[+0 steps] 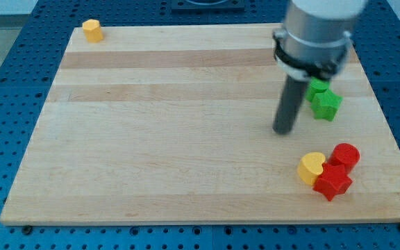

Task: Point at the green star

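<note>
The green star lies on the wooden board at the view's right. A second green block touches it from above and is partly hidden by the arm, so I cannot make out its shape. My tip rests on the board just left of and slightly below the green star, a short gap apart from it.
A yellow heart, a red star and a red cylinder cluster at the lower right. A yellow block sits at the top left corner. The arm's grey body hangs over the top right.
</note>
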`<state>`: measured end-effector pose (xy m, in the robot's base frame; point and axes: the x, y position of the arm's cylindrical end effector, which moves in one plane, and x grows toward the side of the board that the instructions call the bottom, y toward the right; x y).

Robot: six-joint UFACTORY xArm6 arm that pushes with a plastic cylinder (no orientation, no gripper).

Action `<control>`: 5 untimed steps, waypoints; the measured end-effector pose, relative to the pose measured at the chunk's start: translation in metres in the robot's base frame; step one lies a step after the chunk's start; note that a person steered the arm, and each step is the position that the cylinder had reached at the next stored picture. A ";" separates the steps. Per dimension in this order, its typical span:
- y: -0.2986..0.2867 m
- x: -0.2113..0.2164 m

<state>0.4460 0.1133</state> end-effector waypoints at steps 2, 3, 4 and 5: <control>0.006 -0.118; 0.039 -0.117; 0.081 -0.117; 0.085 -0.115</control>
<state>0.3307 0.1983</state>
